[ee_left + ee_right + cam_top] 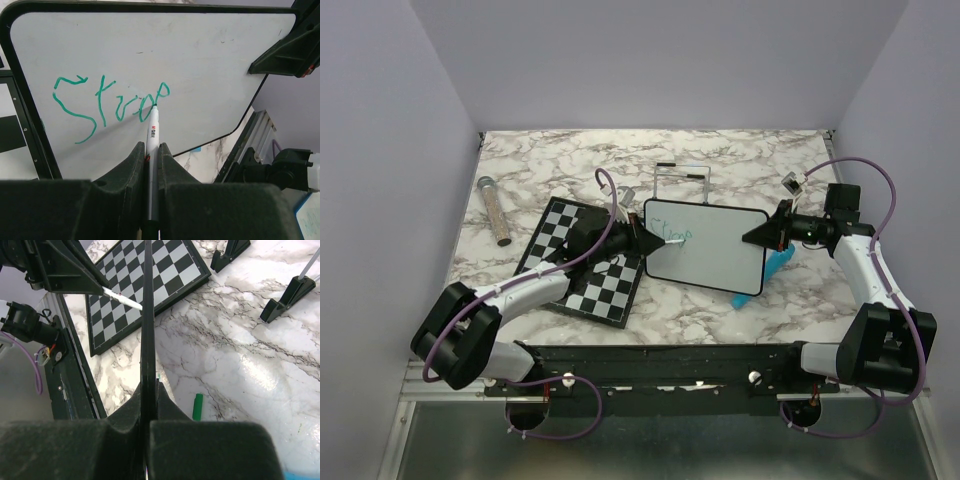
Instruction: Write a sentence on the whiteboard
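Note:
The whiteboard (715,245), white with a thin black frame, is held up off the table, tilted. My right gripper (760,233) is shut on its right edge; in the right wrist view the board (148,330) shows edge-on between the fingers. My left gripper (645,240) is shut on a white marker (152,145) whose tip touches the board (165,55). Teal-green lettering (110,105) reading roughly "Stroo" runs in one line at the board's upper left, and the marker tip rests at the last letter.
A black-and-white chessboard (582,262) lies on the marble table under my left arm. A green marker cap (198,406) lies on the table. A brownish cylinder (495,210) lies at the left. A wire stand (680,180) stands behind the board, a blue object (765,270) under it.

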Action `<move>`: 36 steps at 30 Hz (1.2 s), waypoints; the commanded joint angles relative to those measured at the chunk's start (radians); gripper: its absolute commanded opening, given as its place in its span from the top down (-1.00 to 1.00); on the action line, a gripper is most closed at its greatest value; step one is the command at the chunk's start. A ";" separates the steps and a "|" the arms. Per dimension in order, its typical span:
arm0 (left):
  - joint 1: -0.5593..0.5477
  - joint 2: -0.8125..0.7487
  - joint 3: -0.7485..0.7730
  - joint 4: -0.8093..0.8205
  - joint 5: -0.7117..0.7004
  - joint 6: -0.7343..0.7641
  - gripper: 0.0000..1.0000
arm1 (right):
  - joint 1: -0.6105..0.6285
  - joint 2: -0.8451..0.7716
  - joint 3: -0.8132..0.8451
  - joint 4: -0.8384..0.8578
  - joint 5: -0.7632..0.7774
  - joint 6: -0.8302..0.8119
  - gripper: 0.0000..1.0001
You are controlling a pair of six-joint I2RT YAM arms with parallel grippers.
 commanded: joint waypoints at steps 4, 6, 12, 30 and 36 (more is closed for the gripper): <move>0.006 0.038 0.017 -0.012 0.051 0.013 1.00 | 0.004 0.001 0.008 0.005 0.038 -0.050 0.99; 0.006 0.043 0.023 -0.001 0.051 0.012 1.00 | 0.004 0.002 0.008 0.005 0.038 -0.051 0.99; 0.006 0.052 0.037 0.025 0.043 -0.006 1.00 | 0.003 0.002 0.008 0.005 0.038 -0.051 0.99; 0.010 0.036 0.048 0.050 0.000 -0.022 1.00 | 0.004 0.000 0.006 0.005 0.038 -0.053 0.99; 0.010 0.030 0.034 0.077 0.007 -0.031 1.00 | 0.004 0.002 0.006 0.005 0.039 -0.053 0.99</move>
